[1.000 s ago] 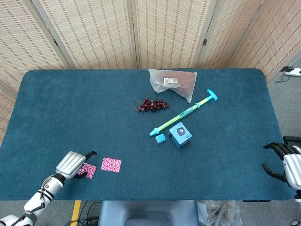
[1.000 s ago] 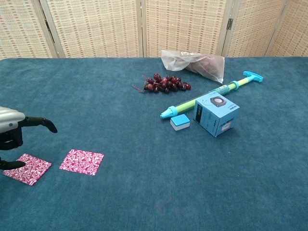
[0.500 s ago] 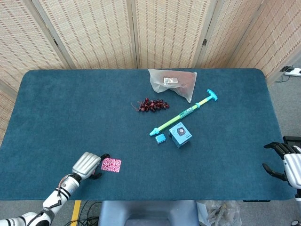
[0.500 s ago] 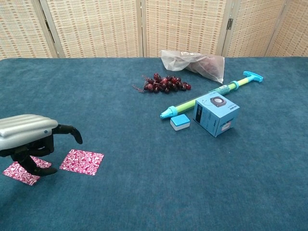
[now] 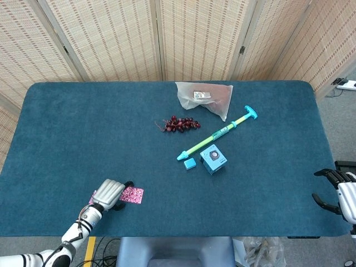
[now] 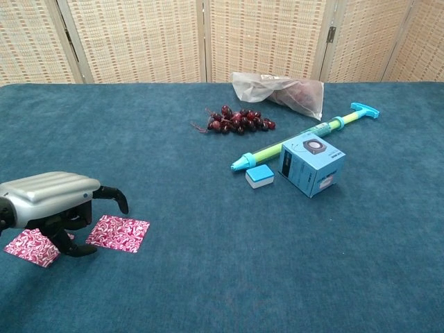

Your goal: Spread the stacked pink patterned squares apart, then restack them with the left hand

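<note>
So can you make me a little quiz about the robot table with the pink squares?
1. True or false: the two pink squares lie stacked.
2. Which hand is over the squares: A left hand, B right hand?
3. What lies between the grapes and the blue box: the ______ tube?

Key: 1 false, they lie side by side. 2 A. 3 green.

Deep teal felt-like tablecloth (image 6: 208, 277); two thin flat squares, the right one (image 6: 118, 233) and the left one (image 6: 29, 247), both pink with white swirls; silver-grey left hand (image 6: 59, 208) with black fingers.
</note>
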Tool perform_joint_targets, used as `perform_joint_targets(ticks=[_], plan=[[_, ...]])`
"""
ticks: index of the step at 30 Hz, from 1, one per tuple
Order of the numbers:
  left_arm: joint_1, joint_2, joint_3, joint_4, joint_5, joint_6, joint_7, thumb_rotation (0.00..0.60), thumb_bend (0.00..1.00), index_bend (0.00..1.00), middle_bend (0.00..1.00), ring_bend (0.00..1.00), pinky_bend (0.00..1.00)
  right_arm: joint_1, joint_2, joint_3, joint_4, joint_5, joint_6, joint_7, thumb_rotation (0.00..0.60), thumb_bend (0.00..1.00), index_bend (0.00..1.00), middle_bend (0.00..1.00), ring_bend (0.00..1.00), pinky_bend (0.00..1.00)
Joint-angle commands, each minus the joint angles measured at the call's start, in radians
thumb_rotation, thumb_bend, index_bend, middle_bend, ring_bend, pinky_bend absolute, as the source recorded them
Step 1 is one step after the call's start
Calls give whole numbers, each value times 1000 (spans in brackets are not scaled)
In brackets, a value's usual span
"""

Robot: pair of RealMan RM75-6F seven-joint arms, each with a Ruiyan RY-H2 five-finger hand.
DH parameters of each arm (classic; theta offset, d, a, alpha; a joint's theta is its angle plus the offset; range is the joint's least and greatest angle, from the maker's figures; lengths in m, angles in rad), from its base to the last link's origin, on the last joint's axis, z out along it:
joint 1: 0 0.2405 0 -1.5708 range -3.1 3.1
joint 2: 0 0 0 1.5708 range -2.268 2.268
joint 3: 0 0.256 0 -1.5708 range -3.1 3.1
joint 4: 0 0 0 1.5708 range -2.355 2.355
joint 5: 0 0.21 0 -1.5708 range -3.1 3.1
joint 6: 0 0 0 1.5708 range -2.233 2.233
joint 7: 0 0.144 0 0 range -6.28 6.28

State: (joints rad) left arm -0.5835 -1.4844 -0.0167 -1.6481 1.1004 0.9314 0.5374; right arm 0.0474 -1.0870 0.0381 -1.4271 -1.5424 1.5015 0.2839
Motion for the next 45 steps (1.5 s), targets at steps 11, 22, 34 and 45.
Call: perform_joint_targets(ticks=[11,22,34,45], plan=[[-25,-43,2,14,-47,10,29,600,327,287,1000,979,1000,-15,2,-1,13,9,12,16,600,284,328,353,300,319],[-32,-58,10,28,-62,20,28,600,326,345,1000,979,1000,-16,1,0,21,9,11,25,600,283,328,353,300,319],[-26,-66,19,43,-25,30,-24,600,326,436,1000,979,1000,-17,-1,0,25,11,7,26,600,283,328,353,300,319],[-23,-69,23,56,-1,31,-51,600,327,469,1000,980,1000,-21,-1,-1,26,12,9,28,600,284,328,353,300,319]])
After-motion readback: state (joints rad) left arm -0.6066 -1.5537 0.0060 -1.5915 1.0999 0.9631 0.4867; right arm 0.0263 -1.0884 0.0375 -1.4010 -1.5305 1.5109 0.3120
